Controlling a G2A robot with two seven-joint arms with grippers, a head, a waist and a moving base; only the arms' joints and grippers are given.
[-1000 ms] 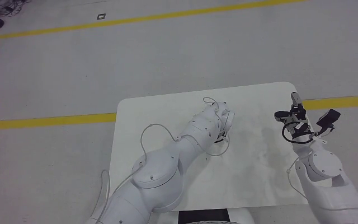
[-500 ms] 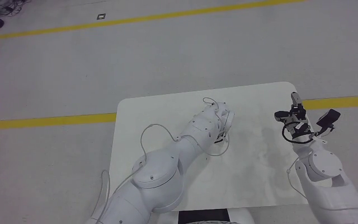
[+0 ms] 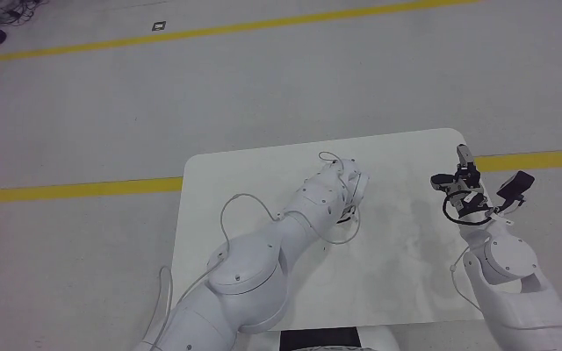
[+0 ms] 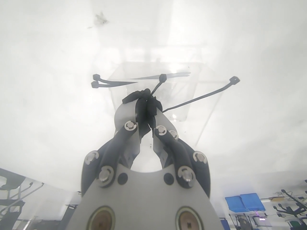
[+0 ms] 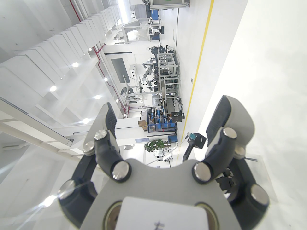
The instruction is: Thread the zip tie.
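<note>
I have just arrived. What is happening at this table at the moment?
The robot's left gripper is closed on a black zip tie, next to other ties at a clear box on the white table. The right gripper is open and empty, near the table's edge. No tie looks threaded yet.

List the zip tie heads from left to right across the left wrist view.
pair of heads → middle head → head of the long slanted tie
</note>
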